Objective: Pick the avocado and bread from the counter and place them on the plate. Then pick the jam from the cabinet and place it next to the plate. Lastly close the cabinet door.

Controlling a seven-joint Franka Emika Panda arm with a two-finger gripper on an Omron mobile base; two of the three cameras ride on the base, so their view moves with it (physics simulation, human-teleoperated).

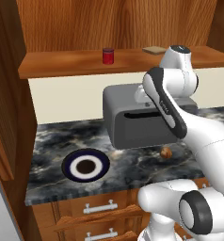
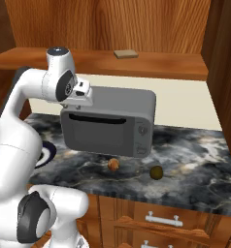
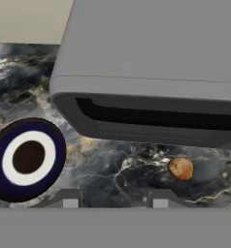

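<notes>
The navy-rimmed plate (image 1: 85, 165) (image 3: 27, 159) lies bare on the left of the dark marble counter (image 1: 52, 141). The brown bread (image 1: 166, 152) (image 2: 113, 164) (image 3: 180, 168) sits on the counter just in front of a grey appliance. To its right lies the olive avocado (image 2: 156, 172). The red jam (image 1: 108, 55) stands on the shelf of the open cabinet (image 1: 67, 65). My gripper (image 3: 115, 202) is open with nothing between its fingers. It hangs high over the counter, looking down at the plate and the bread, level with the appliance's top.
The big grey appliance (image 1: 142, 117) (image 2: 107, 123) stands at the back of the counter. A flat tan slab (image 1: 155, 49) (image 2: 125, 54) lies on the cabinet shelf. An open cabinet door (image 1: 5, 117) juts out at the left. Wooden drawers (image 1: 100, 207) run below the counter.
</notes>
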